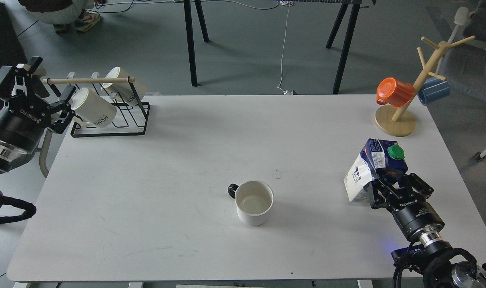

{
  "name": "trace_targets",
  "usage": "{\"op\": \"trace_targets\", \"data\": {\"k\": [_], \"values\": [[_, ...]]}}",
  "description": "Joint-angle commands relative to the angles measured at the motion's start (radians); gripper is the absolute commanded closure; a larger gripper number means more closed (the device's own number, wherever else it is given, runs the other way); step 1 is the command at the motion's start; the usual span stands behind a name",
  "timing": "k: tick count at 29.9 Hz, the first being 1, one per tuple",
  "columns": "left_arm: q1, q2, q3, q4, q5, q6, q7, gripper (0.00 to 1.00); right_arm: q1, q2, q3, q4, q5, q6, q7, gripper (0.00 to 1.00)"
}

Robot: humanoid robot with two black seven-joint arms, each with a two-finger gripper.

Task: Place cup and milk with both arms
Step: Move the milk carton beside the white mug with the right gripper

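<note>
The cup (254,202), a plain white mug with a small black handle on its left, stands upright at the middle front of the white table (187,160). The milk (372,169), a blue and white carton with a green cap, is at the right side of the table. My right gripper (390,181) is shut on the carton's near side and holds it about upright. My left gripper (47,90) is open and empty, off the table's far left edge, beside the mug rack.
A black wire rack (111,116) with two cream "HOME" mugs (94,108) stands at the far left corner. A wooden mug tree (407,100) holding an orange cup (394,93) and a blue cup (433,90) stands at the far right.
</note>
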Motion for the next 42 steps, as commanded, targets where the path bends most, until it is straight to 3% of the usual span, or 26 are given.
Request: {"op": "trace_targets", "data": {"k": [1,34,42], "values": [[0.000,0.000,0.001,0.000,0.001,0.000,0.000,0.09,-0.009,0.032,-0.003,0.041,-0.064,0.000,-0.001,0.63],[0.018,-0.002,0.003,0.000,0.010,0.000,0.000,0.08,-0.021,0.216,-0.091,0.022,-0.289,0.000,-0.001,0.60],[0.020,-0.002,0.003,0.000,0.010,0.000,0.000,0.08,-0.021,0.226,-0.093,0.010,-0.309,0.000,-0.001,0.53]]}}
